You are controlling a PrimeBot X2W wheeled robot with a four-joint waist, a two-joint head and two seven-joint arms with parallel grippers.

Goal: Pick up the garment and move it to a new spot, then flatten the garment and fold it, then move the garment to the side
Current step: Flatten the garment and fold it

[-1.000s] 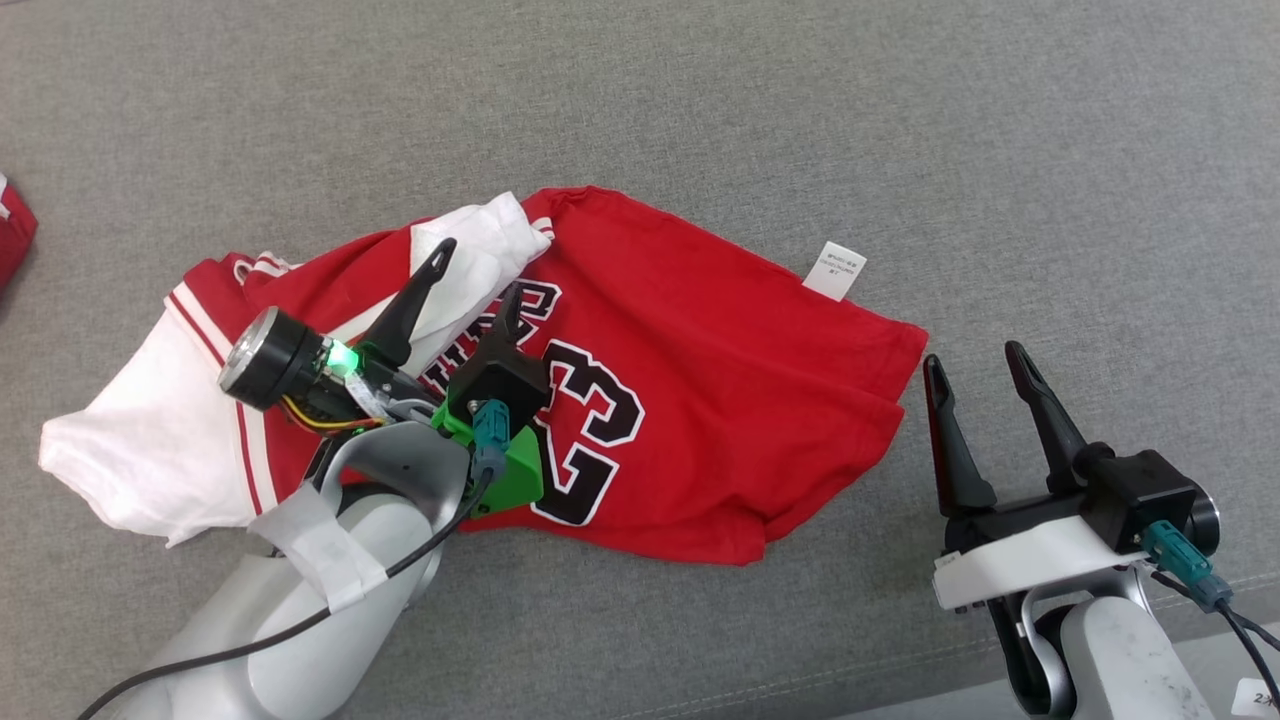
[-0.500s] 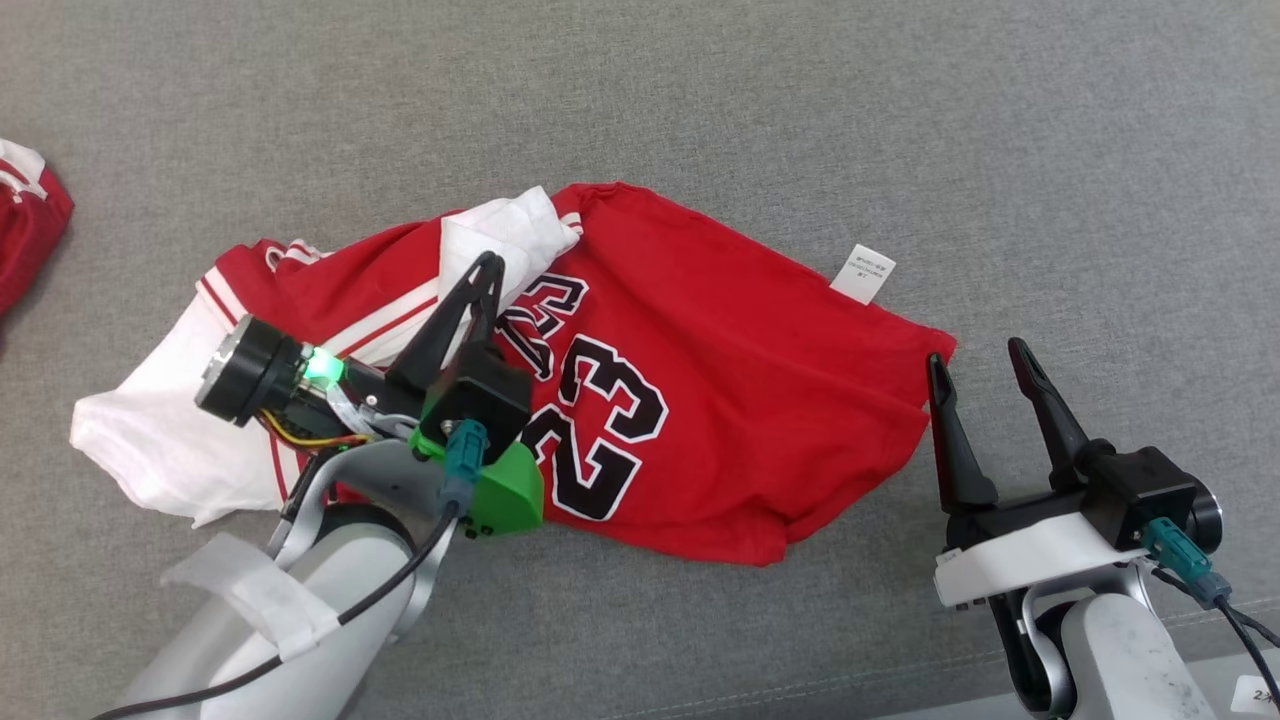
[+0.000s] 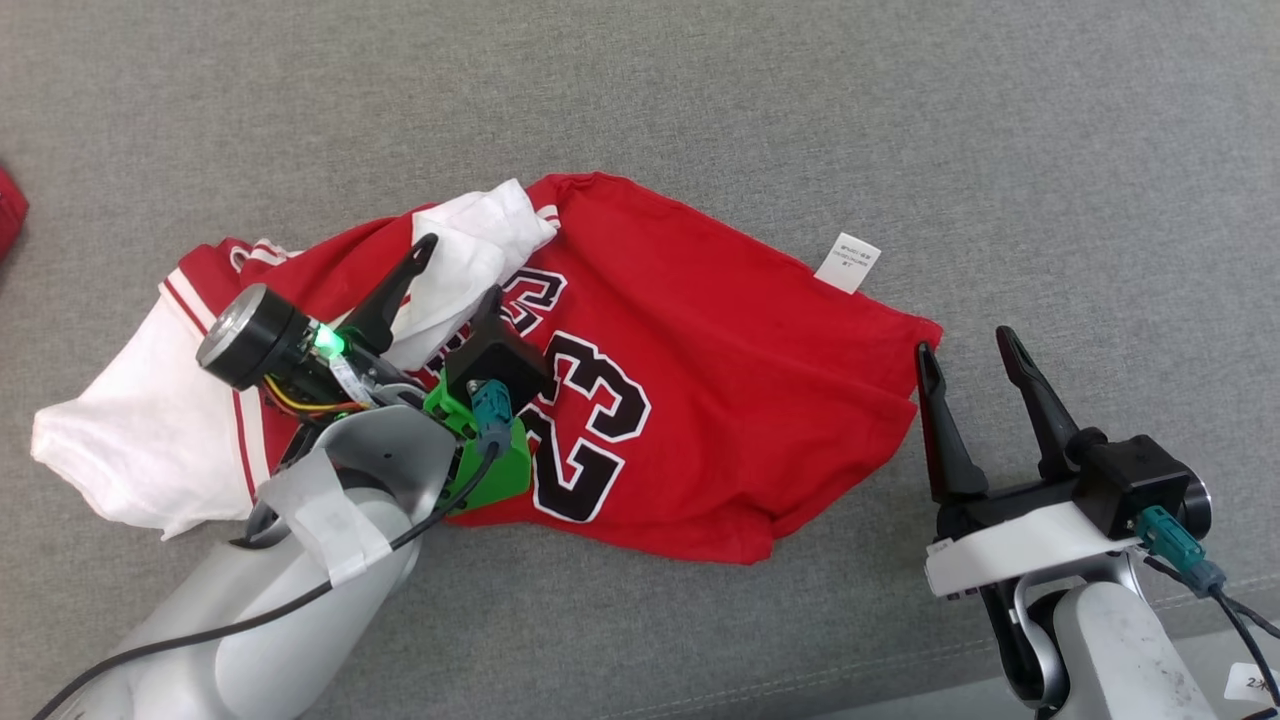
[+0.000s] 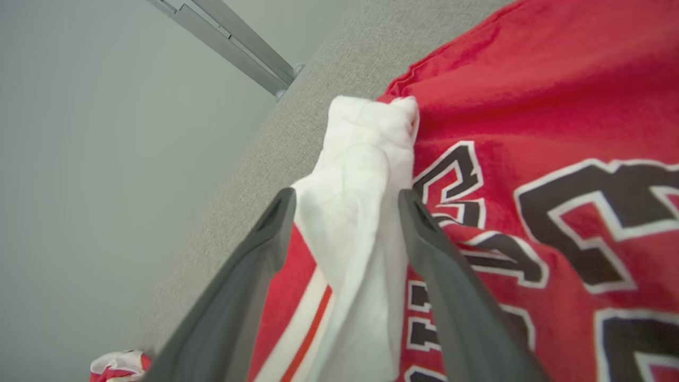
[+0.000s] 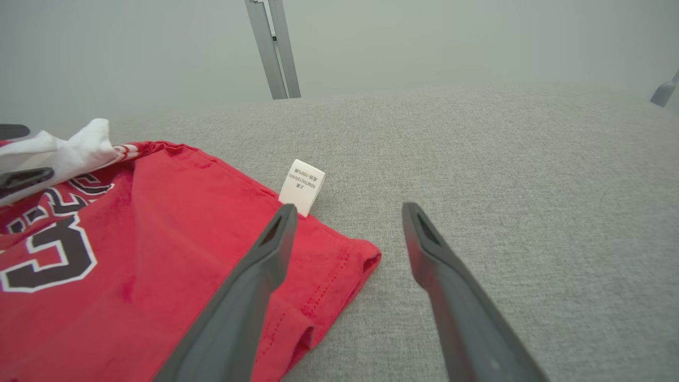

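1. Near edge of the bench [image 3: 700, 90]: both arms enter here. The right gripper [image 3: 965, 342] stands toward the near right corner, its fingers spread with nothing between them. Its inner fingertip is at the garment's right hem corner. It is held above the cloth and does not touch it.

2. Middle of the bench, left of centre: the garment [image 3: 700, 330] lies here, crumpled and not flat. It is a red jersey with a black "23" outlined in white. The left forearm lies over its near left part and hides it from the head view.

3. The left gripper [image 3: 460, 266] is over the jersey's upper left area with its fingers spread. A folded white sleeve [image 4: 360, 175] rises between them. It lies over the red front and covers part of the lettering above the number. A second white sleeve with red stripes spreads toward the bench's left edge.

4. Far hem: a white care label [image 3: 847, 263] sticks out onto bare bench.

5. Left edge of the bench: another red cloth [image 3: 8, 215] lies well apart from the jersey.

6. Beyond the far edge: a grey metal post [image 5: 273, 48] stands against a pale wall.
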